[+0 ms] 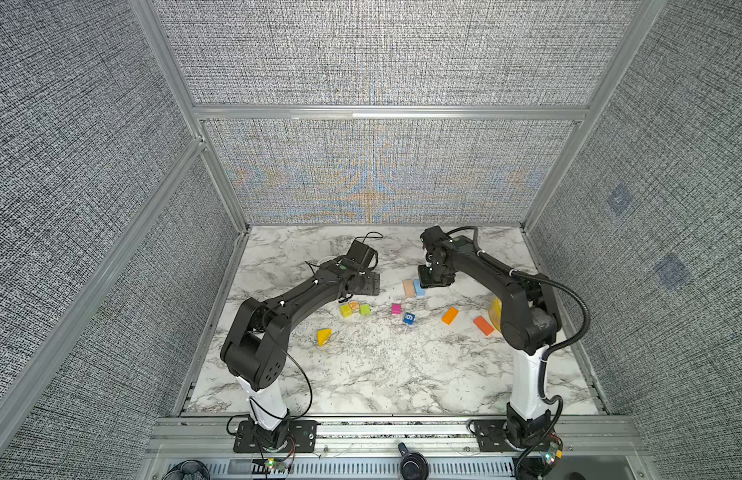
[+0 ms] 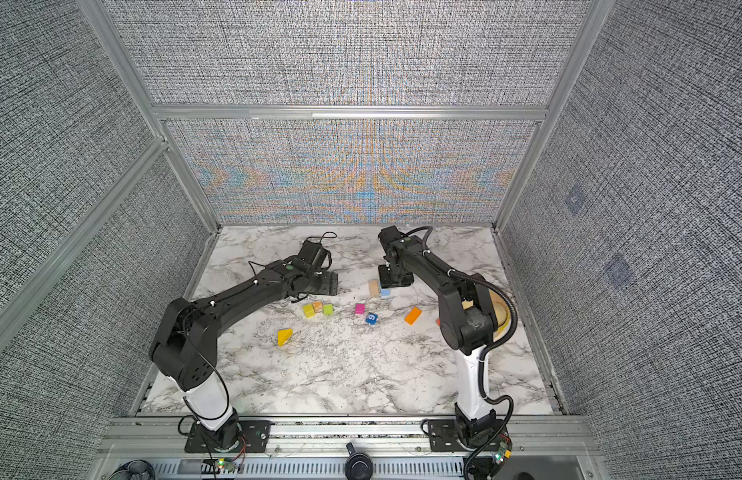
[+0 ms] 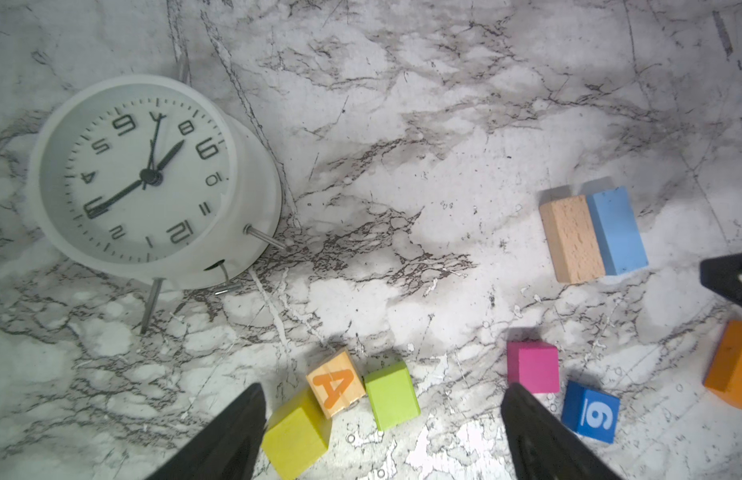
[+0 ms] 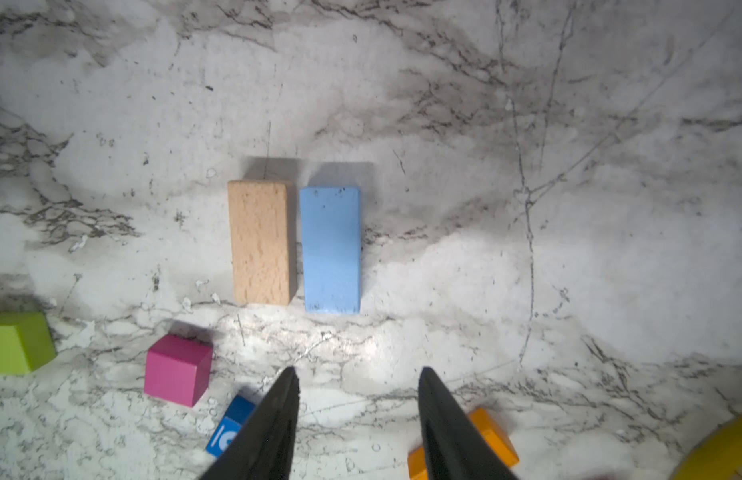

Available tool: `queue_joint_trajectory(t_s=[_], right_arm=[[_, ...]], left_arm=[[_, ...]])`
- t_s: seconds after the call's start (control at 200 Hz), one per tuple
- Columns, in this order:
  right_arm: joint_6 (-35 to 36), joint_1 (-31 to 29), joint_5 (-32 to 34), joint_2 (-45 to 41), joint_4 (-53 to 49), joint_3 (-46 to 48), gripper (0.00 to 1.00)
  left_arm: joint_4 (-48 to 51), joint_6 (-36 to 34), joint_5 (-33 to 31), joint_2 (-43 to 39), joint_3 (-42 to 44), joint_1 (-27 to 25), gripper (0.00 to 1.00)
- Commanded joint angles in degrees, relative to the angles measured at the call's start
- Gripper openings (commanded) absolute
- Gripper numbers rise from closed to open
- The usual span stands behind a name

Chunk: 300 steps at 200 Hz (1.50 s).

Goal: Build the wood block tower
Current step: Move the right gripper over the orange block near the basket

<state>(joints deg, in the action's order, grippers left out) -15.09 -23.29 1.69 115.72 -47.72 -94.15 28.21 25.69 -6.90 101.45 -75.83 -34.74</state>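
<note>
Tower: not begun; in every view, no block rests on another.
Footing: tan slab point(image 1: 409, 287) and light blue slab point(image 1: 420, 289) lie flat on the table point(image 1: 361, 374), close alongside each other, right of centre and toward the back in both top views. I judge them to be the first layer.
Loose blocks: yellow cube point(image 1: 345, 310), "A" cube point(image 1: 354, 306) and green cube point(image 1: 364, 309) are bunched left of centre. Magenta cube point(image 1: 396, 308) and blue "9" cube point(image 1: 409, 318) sit just right of them. An orange block point(image 1: 450, 315) and a second orange block point(image 1: 483, 325) lie farther right. The yellow wedge point(image 1: 324, 336) is apart, lower left of the bunch.
Right gripper point(image 4: 359, 372): over the two slabs, jaws partly apart, nothing between them.
Left gripper point(image 3: 384, 392): above the cube bunch, jaws wide, empty.
Left to do: nearly all of the task; every loose block has yet to be lifted and stacked.
</note>
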Motion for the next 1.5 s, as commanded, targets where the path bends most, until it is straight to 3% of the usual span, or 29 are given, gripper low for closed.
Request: queue_joint_trajectory(t_s=[0.0, 0.275, 0.555, 0.91, 1.496], right_arm=[[-1.41, 0.84, 1.07, -3.96, 2.39, 5.14, 0.50], [-5.03, 5.78, -1.78, -16.31, 10.14, 23.59, 0.52], [-5.54, 6.29, 1.75, -18.79, 11.37, 31.50, 0.62], [-7.49, 6.33, 1.82, -13.45, 11.47, 28.16, 0.64], [-7.43, 5.46, -0.11, -7.27, 10.30, 23.32, 0.63]], left_arm=[[1.95, -1.08, 2.15, -0.53, -0.31, -0.79, 0.88], [7.70, -1.97, -0.53, 2.91, -6.16, -6.90, 0.88], [8.83, 0.03, -3.34, 4.68, -6.57, -10.74, 0.99], [5.65, 1.07, -5.11, -0.43, -0.67, -10.88, 0.99], [4.00, 0.23, -7.67, -0.86, 0.99, -10.87, 0.99]])
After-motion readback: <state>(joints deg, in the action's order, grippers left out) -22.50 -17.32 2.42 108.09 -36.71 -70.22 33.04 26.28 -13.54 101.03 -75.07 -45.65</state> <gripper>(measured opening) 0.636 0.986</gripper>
